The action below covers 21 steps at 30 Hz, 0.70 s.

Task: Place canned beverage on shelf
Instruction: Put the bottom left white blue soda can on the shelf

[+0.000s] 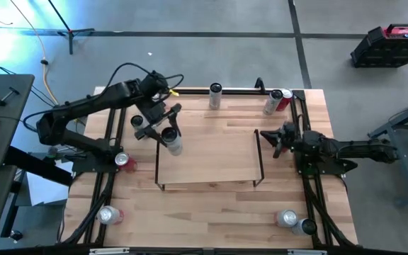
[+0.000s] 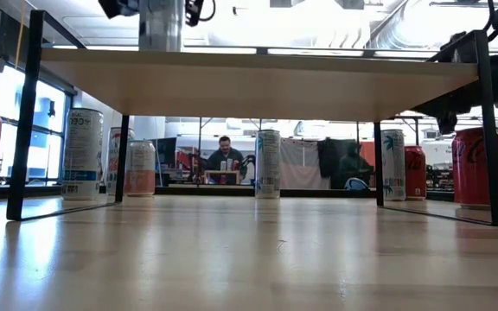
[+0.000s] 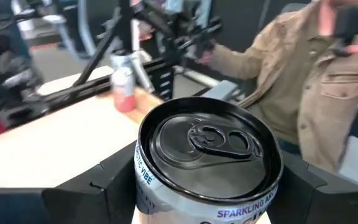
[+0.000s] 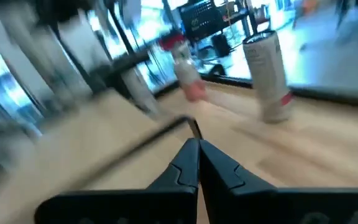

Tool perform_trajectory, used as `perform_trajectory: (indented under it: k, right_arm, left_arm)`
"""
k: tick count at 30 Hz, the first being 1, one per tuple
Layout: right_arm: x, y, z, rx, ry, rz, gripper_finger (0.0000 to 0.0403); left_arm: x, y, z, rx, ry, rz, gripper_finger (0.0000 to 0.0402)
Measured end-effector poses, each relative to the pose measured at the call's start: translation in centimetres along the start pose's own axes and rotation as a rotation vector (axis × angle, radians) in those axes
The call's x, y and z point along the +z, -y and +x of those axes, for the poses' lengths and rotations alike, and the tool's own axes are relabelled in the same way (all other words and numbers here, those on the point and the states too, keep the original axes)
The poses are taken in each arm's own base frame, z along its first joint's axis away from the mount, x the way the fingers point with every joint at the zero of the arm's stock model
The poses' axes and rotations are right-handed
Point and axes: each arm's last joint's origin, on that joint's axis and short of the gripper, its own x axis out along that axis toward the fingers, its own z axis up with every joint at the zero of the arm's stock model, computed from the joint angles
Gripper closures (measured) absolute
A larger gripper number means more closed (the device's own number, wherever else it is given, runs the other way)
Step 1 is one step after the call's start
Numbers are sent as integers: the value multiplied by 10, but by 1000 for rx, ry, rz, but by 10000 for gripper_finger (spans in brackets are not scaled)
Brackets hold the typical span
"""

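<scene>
The left gripper (image 1: 170, 136) had its jaws clamped on a silver can (image 3: 207, 163) at the shelf's (image 1: 211, 152) corner, while the right gripper (image 4: 197, 158), jaws shut and empty, moved beside the shelf.

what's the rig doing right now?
The left gripper holds a silver can upright at the shelf's back-left corner; the low view shows the can above the board, the gripper not yet let go. The right gripper moves, shut, by the shelf's right end frame. Other cans stand around the table edges.
</scene>
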Motion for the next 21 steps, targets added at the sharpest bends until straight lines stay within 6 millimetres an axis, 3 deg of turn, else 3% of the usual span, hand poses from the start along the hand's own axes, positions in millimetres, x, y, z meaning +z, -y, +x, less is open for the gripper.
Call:
perform_trajectory:
  k: [11, 18, 21]
  right_arm:
    - [24, -2, -4, -177, 313, 1, 403]
    - [32, -12, -5, 47, 341, -40, 403]
    - [33, -17, -4, 141, 341, -76, 403]
  left_arm:
    - [-1, -6, -43, 76, 101, 3, 153]
    - [24, -3, -57, 103, 122, 27, 153]
    - [19, 2, -56, 88, 105, 15, 153]
